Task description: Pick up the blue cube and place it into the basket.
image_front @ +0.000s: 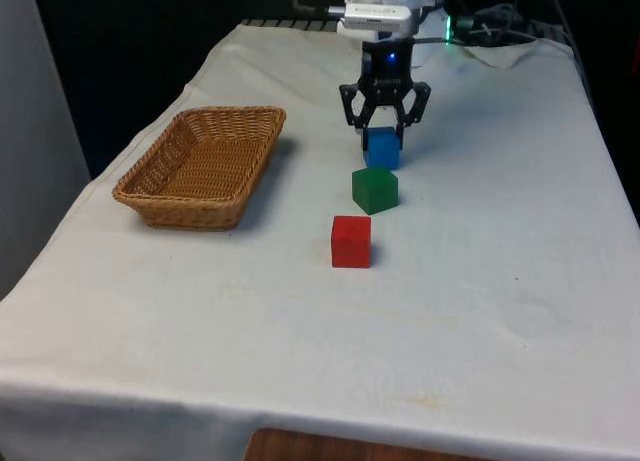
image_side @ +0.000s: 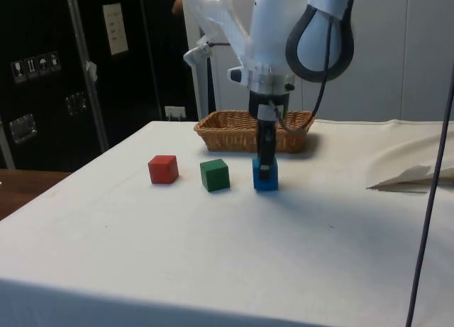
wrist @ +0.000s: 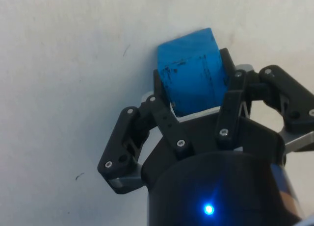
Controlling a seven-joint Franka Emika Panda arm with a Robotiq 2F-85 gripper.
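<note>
The blue cube [image_front: 381, 153] rests on the white cloth, the farthest of three cubes in a row. My gripper [image_front: 381, 133] stands straight down over it, its fingers on either side of the cube's upper part. In the wrist view the cube [wrist: 189, 64] sits between the two black fingers [wrist: 158, 91], which press against its sides; the gripper [wrist: 191, 84] is shut on it. From the side, the gripper [image_side: 264, 169] reaches down onto the cube [image_side: 266, 182], whose base is on the table. The wicker basket [image_front: 150, 196] stands to the front view's left, apart from the cubes.
A green cube [image_front: 374, 189] lies just in front of the blue one, and a red cube [image_front: 351, 241] nearer still. In the side view the basket [image_side: 213, 137] stands behind the gripper. Crumpled cloth [image_side: 411, 172] lies at the table's far end.
</note>
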